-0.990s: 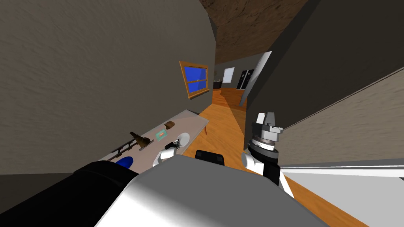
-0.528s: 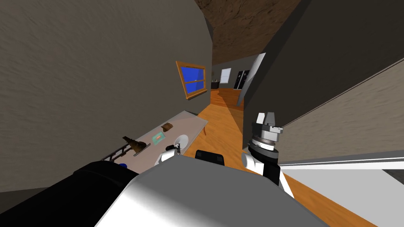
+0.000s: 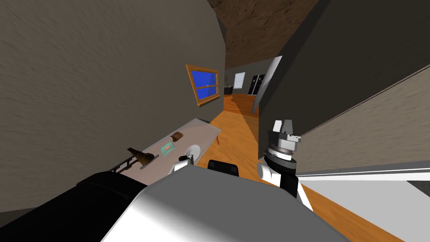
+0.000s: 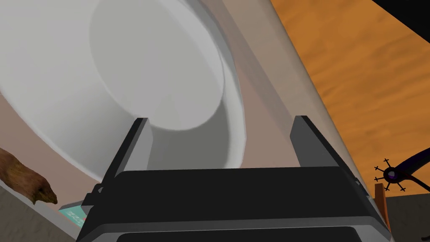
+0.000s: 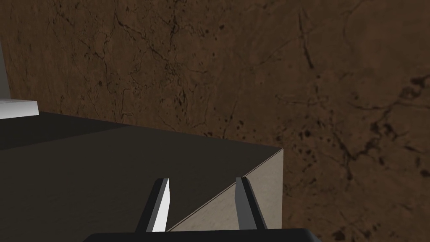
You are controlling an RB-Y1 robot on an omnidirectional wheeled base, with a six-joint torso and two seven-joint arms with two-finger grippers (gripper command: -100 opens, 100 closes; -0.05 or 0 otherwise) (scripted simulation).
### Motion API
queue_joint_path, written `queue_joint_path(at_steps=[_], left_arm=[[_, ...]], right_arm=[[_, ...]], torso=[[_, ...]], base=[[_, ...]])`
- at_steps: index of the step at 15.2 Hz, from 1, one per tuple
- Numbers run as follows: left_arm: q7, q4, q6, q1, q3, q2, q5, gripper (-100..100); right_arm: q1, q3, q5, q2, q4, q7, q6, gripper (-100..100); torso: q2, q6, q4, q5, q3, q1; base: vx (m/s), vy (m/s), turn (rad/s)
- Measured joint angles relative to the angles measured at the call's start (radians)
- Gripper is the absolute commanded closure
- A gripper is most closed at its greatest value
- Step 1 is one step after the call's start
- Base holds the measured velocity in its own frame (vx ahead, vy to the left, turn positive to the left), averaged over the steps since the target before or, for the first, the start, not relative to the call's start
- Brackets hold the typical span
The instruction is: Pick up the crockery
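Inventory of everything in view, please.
dish: one, white, on table, rim between left fingers
table: one, pale beige, along left wall
card: one, teal, on table beside dish
brown lump: one, on table beyond card
brown figure: one, on table, card's near side
window: one, wood frame, blue panes, wall beyond table
floor: orange wood
left end effector: grey, open at dish
right end effector: grey, open, raised right

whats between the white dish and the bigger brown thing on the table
In the head view, a teal card lies flat on the table between the white dish and the brown object. Nothing else sits in that stretch.
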Motion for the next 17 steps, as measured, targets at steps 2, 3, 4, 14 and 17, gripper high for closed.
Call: queue_joint_path(at_steps=[2, 3, 4, 14, 17], left_arm=[[0.001, 0.035, -0.023, -0.014, -0.002, 0.0, -0.004, -100], [0.001, 0.051, -0.034, -0.021, -0.004, -0.001, -0.007, -100], [0.002, 0.053, -0.038, -0.022, -0.004, -0.002, -0.008, 100], [0.0, -0.002, 0.0, -0.001, 0.001, 0.001, 0.0, 100], [0.001, -0.042, 0.027, 0.015, 0.003, -0.001, 0.003, 100]], right_arm=[[0.0, 0.0, 0.0, 0.0, 0.0, 0.0, 0.0, 0], [0.0, 0.0, 0.0, 0.0, 0.0, 0.0, 0.0, 0], [0.0, 0.0, 0.0, 0.0, 0.0, 0.0, 0.0, 0], [0.0, 0.0, 0.0, 0.0, 0.0, 0.0, 0.0, 0], [0.0, 0.0, 0.0, 0.0, 0.0, 0.0, 0.0, 0]], torso=[[0.0, 0.0, 0.0, 0.0, 0.0, 0.0], [0.0, 0.0, 0.0, 0.0, 0.0, 0.0], [0.0, 0.0, 0.0, 0.0, 0.0, 0.0], [0.005, -0.001, 0.003, -0.001, 0.004, -0.003], [0.005, -0.001, 0.003, -0.002, 0.004, -0.004]], base=[[0.012, 0.019, 0.016], [0.008, 0.011, 0.002], [0.0, 0.0, 0.0], [-0.006, -0.009, -0.007], [-0.008, -0.014, -0.007]])
